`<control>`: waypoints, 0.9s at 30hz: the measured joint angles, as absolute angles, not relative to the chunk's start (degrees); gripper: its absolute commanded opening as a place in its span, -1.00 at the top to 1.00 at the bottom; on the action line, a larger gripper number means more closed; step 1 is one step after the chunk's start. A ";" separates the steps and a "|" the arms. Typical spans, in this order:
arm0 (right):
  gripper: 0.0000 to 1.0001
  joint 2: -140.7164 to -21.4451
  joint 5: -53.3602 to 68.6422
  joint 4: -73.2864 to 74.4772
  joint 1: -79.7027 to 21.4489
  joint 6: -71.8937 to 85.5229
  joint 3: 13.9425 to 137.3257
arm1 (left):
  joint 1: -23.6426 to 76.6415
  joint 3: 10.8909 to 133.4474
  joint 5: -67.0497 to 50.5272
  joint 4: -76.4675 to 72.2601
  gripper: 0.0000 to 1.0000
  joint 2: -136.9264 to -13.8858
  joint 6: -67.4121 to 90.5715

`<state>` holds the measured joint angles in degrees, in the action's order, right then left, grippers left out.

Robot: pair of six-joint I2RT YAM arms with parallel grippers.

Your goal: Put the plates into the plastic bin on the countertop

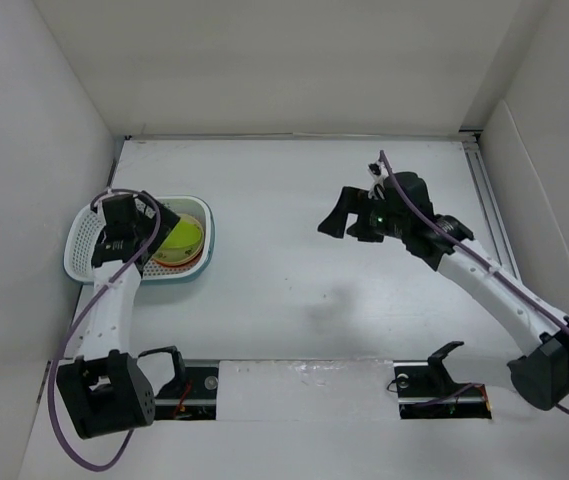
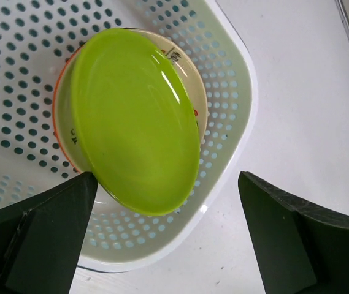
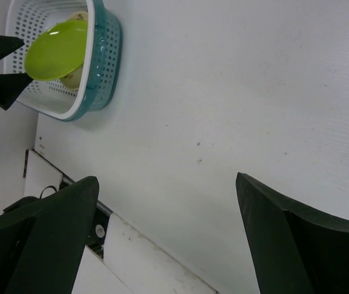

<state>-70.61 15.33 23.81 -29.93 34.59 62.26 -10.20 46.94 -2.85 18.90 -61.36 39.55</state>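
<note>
The plastic bin (image 1: 84, 240) sits at the left of the countertop (image 1: 294, 190). In it the lime green plate (image 1: 180, 238) lies tilted on a stack. In the left wrist view the lime plate (image 2: 134, 119) rests on a beige plate with dark marks (image 2: 191, 82), with an orange rim (image 2: 56, 116) below it; other plates are hidden. My left gripper (image 1: 152, 232) hovers over the bin, open and empty (image 2: 167, 184), its jaws either side of the lime plate's near edge, over the bin rim (image 2: 238, 116). My right gripper (image 1: 350, 222) is open and empty (image 3: 165, 184) above mid-countertop. The right wrist view shows the bin (image 3: 103, 55).
White walls (image 1: 34, 150) bound the countertop on the left, back and right. A metal rail (image 1: 489, 210) runs along the right edge. The arms' base plate (image 1: 304, 385) with its mounts lies along the near edge.
</note>
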 measured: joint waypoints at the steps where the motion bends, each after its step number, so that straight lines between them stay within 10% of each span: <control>1: -0.98 -69.63 13.52 24.86 -30.61 34.39 62.59 | -9.69 48.05 -3.14 19.75 -0.99 -61.93 38.35; 27: -0.98 -48.93 1.06 43.07 -33.08 33.19 71.64 | -9.52 49.30 -7.90 26.65 -0.99 -63.75 33.61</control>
<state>-48.93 1.06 43.07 -33.08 33.19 71.64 -9.52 49.30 -7.90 26.65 -63.75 33.61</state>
